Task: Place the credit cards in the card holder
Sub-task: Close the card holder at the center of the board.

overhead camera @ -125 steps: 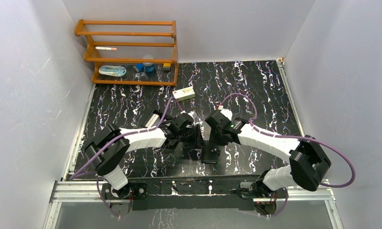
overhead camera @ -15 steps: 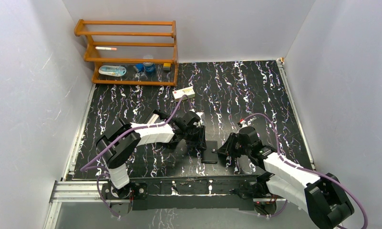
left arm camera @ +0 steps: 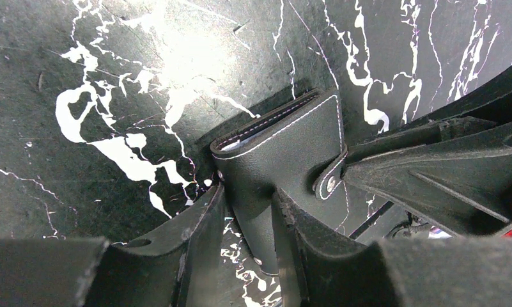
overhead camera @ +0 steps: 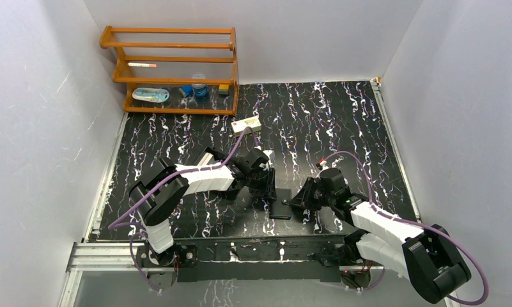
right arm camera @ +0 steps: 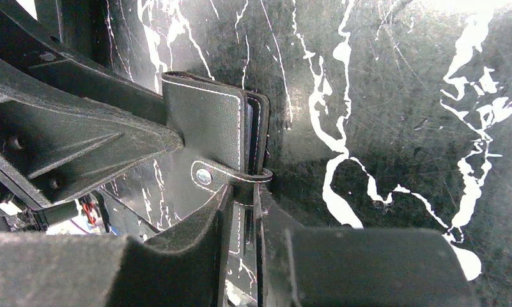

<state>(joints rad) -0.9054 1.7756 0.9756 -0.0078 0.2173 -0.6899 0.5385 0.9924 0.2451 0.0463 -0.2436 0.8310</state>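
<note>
The card holder (left arm camera: 285, 150) is a black folded wallet with white stitching and a snap tab (right arm camera: 205, 176). It lies flat on the black marbled table (overhead camera: 342, 121). My left gripper (left arm camera: 247, 198) is part open at its left edge, and its fingers (left arm camera: 199, 220) reach it from the left. My right gripper (right arm camera: 243, 192) comes from the opposite side. It is shut on the holder's edge (right arm camera: 208, 121), just below the tab. The credit cards show only as a thin pale sliver (left arm camera: 238, 141) in the holder's top slit. From above, both grippers (overhead camera: 268, 184) (overhead camera: 299, 199) meet near the table's front middle.
A cream carton (overhead camera: 247, 124) sits further back. A wooden rack (overhead camera: 170, 70) with small items stands at the back left. White walls close in both sides.
My right gripper has moved slightly down and toward the near side, still beside the left gripper. It has narrowed its jaws onto the holder's edge over the last second. The left gripper has barely moved.
</note>
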